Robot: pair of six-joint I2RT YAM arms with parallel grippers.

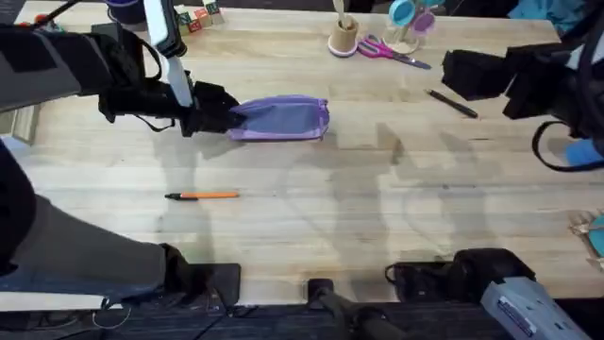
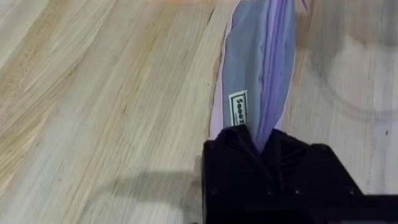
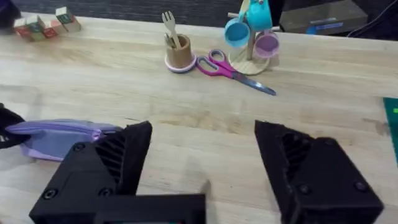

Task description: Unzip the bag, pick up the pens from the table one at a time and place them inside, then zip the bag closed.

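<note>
The lavender bag (image 1: 283,118) lies on the table (image 1: 359,198) left of centre, its zip running along the top. My left gripper (image 1: 212,111) is shut on the bag's left end; in the left wrist view the black fingers (image 2: 236,155) pinch the fabric of the bag (image 2: 255,81). An orange pen (image 1: 203,195) lies nearer the front, apart from the bag. A black pen (image 1: 451,104) lies to the right, just below my right gripper (image 1: 458,74). The right gripper (image 3: 202,162) is open with nothing between its fingers, and the bag (image 3: 56,137) shows beyond it.
At the back stand a wooden cup with a fork (image 1: 343,36), pink-handled scissors (image 1: 392,52) and a mug tree (image 1: 408,24). Small toy blocks (image 1: 200,17) sit at the back left. Something teal (image 1: 595,236) lies at the right edge.
</note>
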